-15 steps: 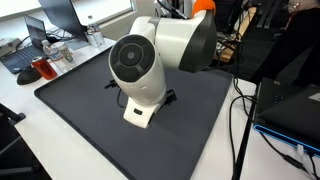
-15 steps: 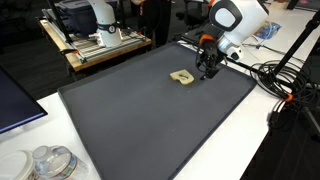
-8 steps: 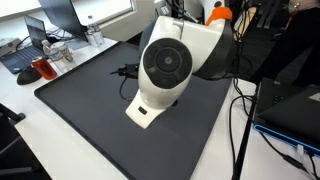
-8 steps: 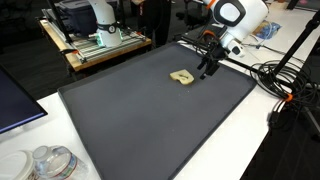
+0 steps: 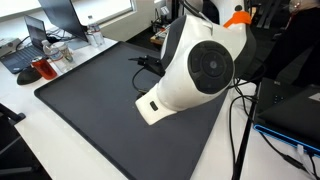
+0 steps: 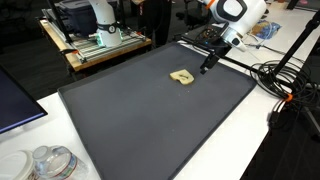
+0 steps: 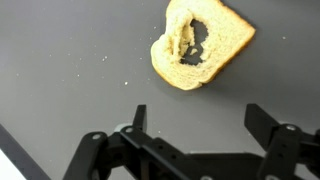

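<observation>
The gripper [image 7: 197, 128] is seen spread wide in the wrist view, its two black fingers [image 7: 138, 118] held well apart with nothing between them. A bread slice [image 7: 200, 45] with a hole torn through its middle is shown lying flat on the dark grey mat [image 7: 60, 70], just beyond the fingertips and untouched by them. A few pale crumbs are scattered on the mat to the left of the bread slice.

In an exterior view the gripper [image 6: 207, 66] is found hanging just to the right of the bread slice [image 6: 181, 77], lifted off the mat [image 6: 130, 125]. The bread slice is placed in the far right part of the mat, near its far corner — a broad stretch of mat is spread out to the left and toward the near edge. The right edge of the mat is bordered by the white table [image 6: 225, 140], where a tangle of cables [image 6: 268, 75] is laid close to the arm [image 6: 238, 14]. Clear plastic containers [image 6: 50, 163] are set off the near left corner, well apart from the gripper.

In an exterior view the arm's white body [image 5: 200, 75] is placed in front of the mat [image 5: 90, 115] and the bread slice is hidden. A red can [image 5: 40, 70] is stood beyond the mat's far left edge.
</observation>
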`<state>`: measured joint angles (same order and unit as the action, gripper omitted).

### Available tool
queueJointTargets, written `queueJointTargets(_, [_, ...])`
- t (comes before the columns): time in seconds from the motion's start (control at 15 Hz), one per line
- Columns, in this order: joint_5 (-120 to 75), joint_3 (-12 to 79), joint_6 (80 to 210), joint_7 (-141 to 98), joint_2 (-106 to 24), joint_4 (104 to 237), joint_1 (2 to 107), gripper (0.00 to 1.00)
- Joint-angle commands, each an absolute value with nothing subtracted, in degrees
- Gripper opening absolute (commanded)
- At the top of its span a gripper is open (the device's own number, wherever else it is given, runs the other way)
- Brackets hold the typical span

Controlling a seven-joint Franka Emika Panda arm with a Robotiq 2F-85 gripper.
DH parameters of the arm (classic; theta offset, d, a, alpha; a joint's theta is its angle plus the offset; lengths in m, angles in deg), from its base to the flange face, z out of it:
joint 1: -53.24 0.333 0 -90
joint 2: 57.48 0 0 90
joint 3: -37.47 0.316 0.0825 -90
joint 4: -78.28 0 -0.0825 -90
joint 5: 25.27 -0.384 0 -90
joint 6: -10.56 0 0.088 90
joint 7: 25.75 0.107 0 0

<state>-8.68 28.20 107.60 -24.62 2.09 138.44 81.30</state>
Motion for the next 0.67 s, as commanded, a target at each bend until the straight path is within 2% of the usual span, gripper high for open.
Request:
queueJointTargets(0.0, [-7.35, 25.53, 109.49, -14.46, -1.08, 143.19, 84.24, 1.0])
queueJointTargets(0.27, [-7.18, 23.75, 111.72, -6.31, -3.15, 146.6, 86.26, 1.0])
queueJointTargets(0.6, [-7.4, 22.91, 119.25, 0.68, -10.49, 157.16, 88.06, 1.0])
